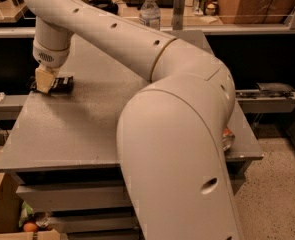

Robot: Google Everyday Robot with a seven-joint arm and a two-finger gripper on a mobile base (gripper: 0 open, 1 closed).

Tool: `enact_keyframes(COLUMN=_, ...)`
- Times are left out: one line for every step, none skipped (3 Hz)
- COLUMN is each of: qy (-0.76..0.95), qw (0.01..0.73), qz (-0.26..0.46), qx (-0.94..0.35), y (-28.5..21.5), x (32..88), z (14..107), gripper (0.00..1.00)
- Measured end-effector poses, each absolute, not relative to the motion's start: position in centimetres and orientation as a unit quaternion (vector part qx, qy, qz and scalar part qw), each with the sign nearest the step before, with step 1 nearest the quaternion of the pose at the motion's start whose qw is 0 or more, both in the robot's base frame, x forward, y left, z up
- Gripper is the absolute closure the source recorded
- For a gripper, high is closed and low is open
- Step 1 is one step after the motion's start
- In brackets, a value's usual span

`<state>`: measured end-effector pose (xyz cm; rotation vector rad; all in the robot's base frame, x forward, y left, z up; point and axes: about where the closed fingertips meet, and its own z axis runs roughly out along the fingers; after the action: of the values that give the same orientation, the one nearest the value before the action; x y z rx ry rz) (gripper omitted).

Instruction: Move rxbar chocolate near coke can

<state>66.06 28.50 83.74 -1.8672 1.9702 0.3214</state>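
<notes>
The rxbar chocolate [63, 84] is a small black flat bar lying near the table's far left edge. My gripper [44, 80] hangs from the long white arm and is down at the bar's left end, covering part of it. A sliver of red and silver [228, 138] shows at the table's right edge behind my arm. It looks like the coke can, mostly hidden.
The grey table [77, 134] has drawers below. A clear water bottle [149, 11] stands at its far edge, with a grey post [179, 6] beside it. My arm's big elbow [177, 149] blocks the right half of the table. Shelves with clutter run behind.
</notes>
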Motion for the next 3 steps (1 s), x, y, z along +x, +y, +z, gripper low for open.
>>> enact_keyframes(qy=0.706, qw=0.203, qz=0.115, qx=-0.669, y=28.5, x=66.1, z=83.7, gripper=1.0)
enact_keyframes(qy=0.706, qw=0.203, qz=0.114, qx=-0.669, y=28.3, x=66.1, z=83.8, gripper=1.0)
enact_keyframes(qy=0.727, qw=0.206, qz=0.056, qx=-0.653, y=18.8, x=66.4, z=87.0, gripper=1.0)
